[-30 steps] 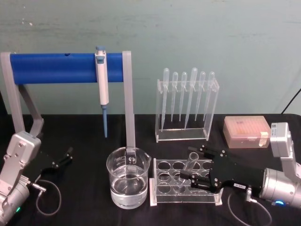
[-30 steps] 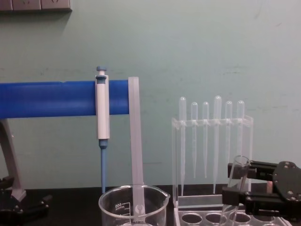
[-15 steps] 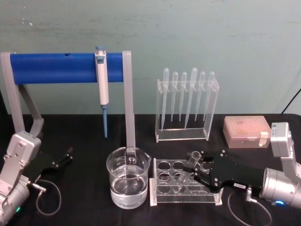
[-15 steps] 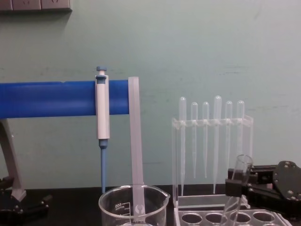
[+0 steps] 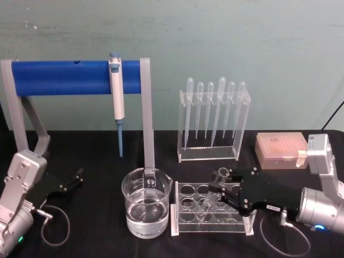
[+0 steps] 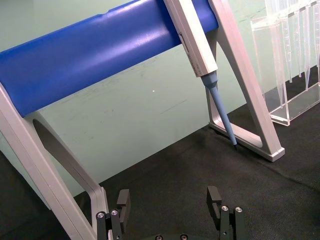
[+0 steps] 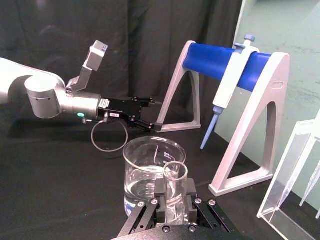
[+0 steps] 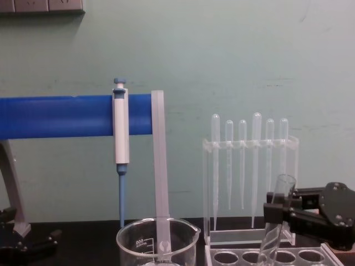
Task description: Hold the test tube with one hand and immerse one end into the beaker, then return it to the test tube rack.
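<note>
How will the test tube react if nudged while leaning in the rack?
The test tube is thin clear glass, so probably fragile and slick against the right gripper. Leaning in its rack hole, it would likely pivot, not topple. The left gripper sits parked far left.

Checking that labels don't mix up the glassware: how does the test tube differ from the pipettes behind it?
The test tube leans in the low rack; the pipettes hang upright in the tall stand. The test tube is wider, open-rimmed; the pipettes are thin with bulb tops. The right gripper flanks the test tube, not the pipettes; the left gripper rests far left. Both are clear.
</note>
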